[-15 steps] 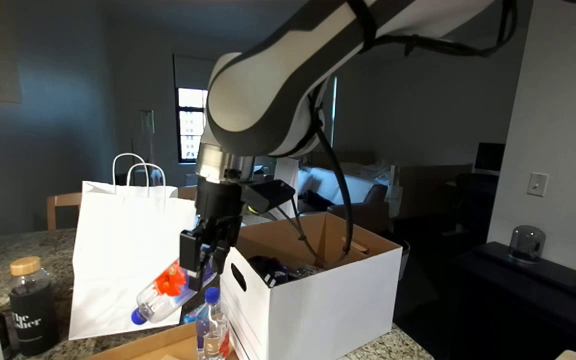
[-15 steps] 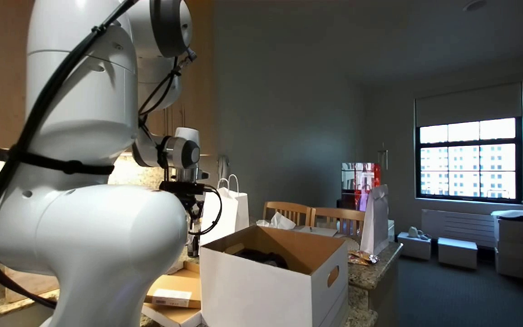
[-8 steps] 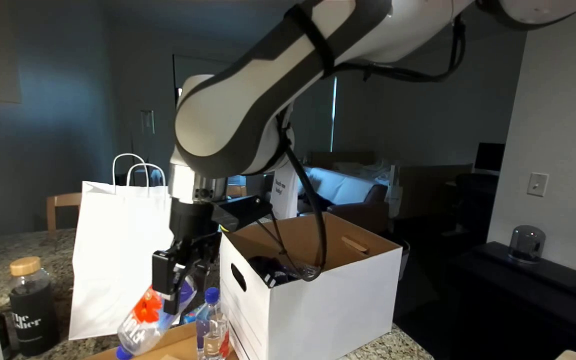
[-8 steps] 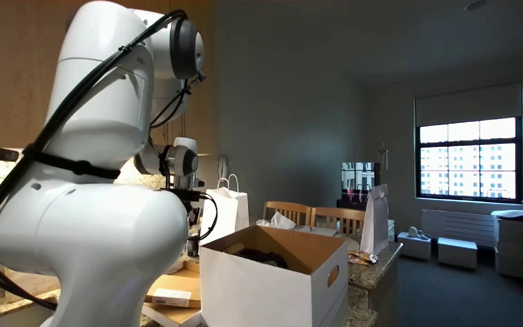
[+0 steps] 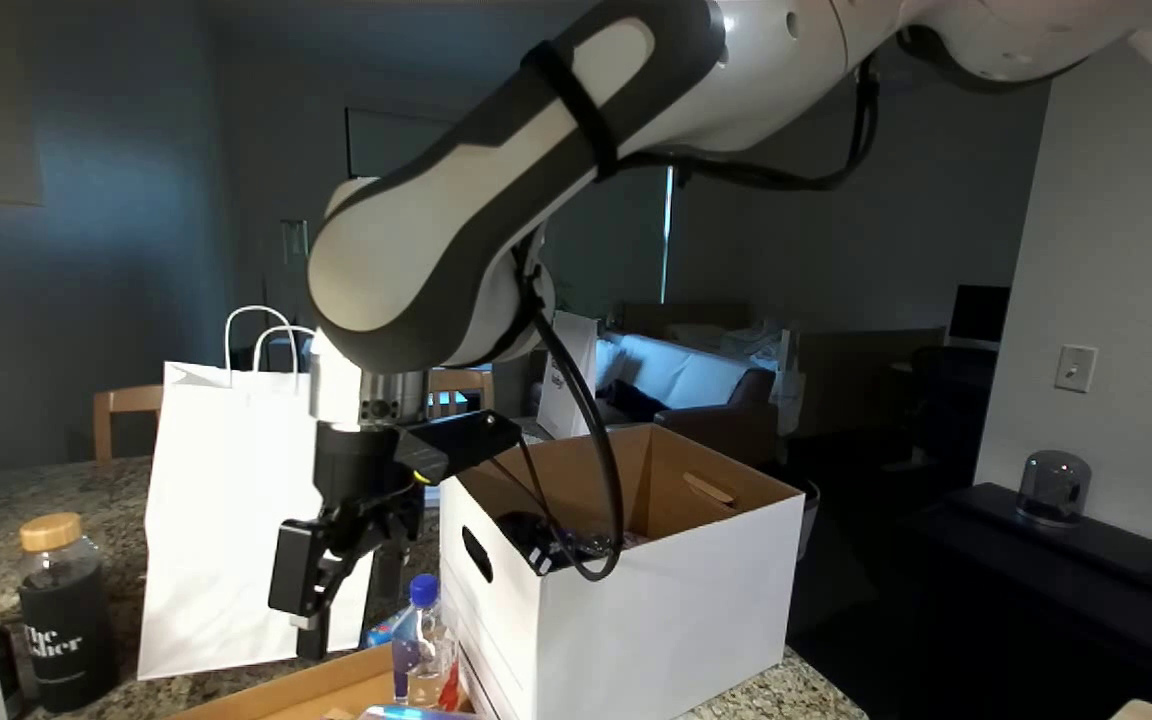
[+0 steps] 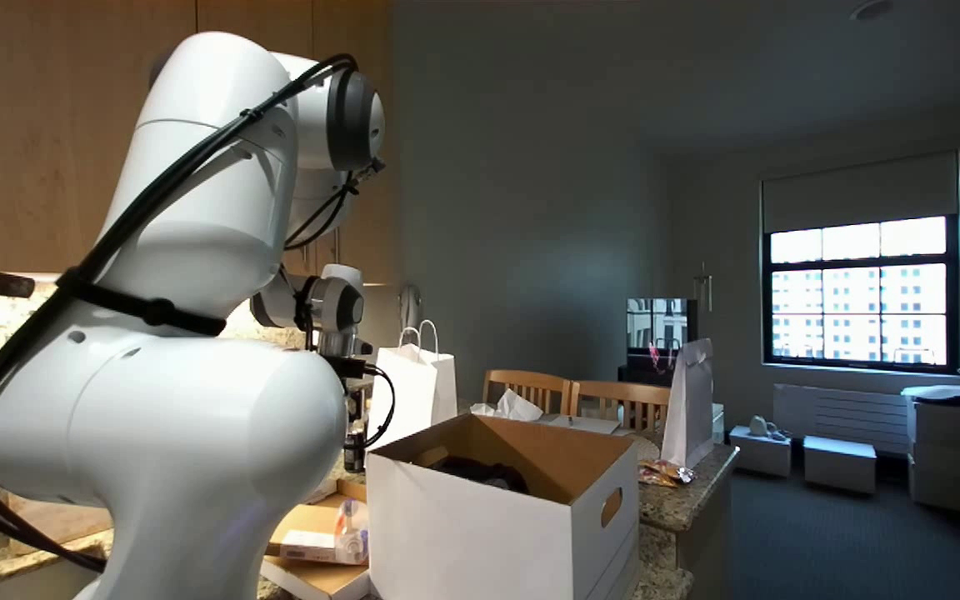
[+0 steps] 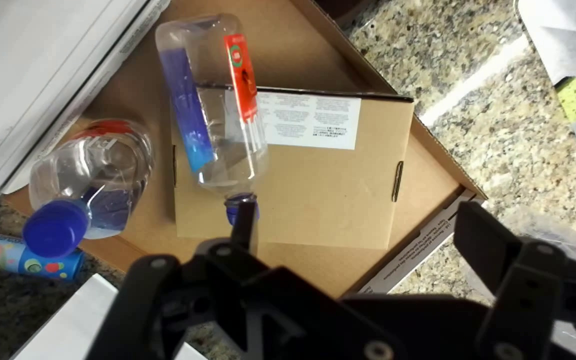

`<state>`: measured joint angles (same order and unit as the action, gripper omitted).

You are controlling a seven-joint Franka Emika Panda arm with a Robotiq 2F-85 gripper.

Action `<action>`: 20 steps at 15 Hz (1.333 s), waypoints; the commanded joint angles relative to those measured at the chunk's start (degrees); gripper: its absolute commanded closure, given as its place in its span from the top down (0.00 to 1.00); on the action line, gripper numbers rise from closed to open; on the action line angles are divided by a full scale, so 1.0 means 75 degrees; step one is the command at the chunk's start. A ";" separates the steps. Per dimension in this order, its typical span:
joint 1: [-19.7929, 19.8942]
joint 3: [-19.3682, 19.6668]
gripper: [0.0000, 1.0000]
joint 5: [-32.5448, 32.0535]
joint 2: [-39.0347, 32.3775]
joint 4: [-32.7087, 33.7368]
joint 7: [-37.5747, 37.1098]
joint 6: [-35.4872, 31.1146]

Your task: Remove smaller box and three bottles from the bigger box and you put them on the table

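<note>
One bottle (image 7: 220,115) lies within tray edges (image 7: 440,156), clear of parted jaws.

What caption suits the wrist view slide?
Open gripper above cardboard tray with upright bottle, second bottle lying partly on brown box.

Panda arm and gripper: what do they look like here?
The Panda arm is glossy white and rounded, with dark grey bands and black cables strapped along it. A silver collar leads to the black Robotiq gripper, which has two blocky fingers and round screw heads.

Beside the bigger box (image 5: 666,600), a tray (image 7: 288,55) holds two bottles (image 7: 213,112).
</note>
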<state>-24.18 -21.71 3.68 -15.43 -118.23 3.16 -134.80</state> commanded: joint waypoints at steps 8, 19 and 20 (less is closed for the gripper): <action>0.0010 0.0356 1.00 -0.0684 0.0538 -0.0036 -0.0762 0.1226; 0.1179 0.1212 1.00 -0.0817 0.3055 -0.1223 -0.2390 0.1475; 0.1378 0.1334 1.00 -0.0956 0.3139 -0.1386 -0.2420 0.1336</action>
<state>-17.26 -13.12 -2.96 4.27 -123.84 -14.25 -124.07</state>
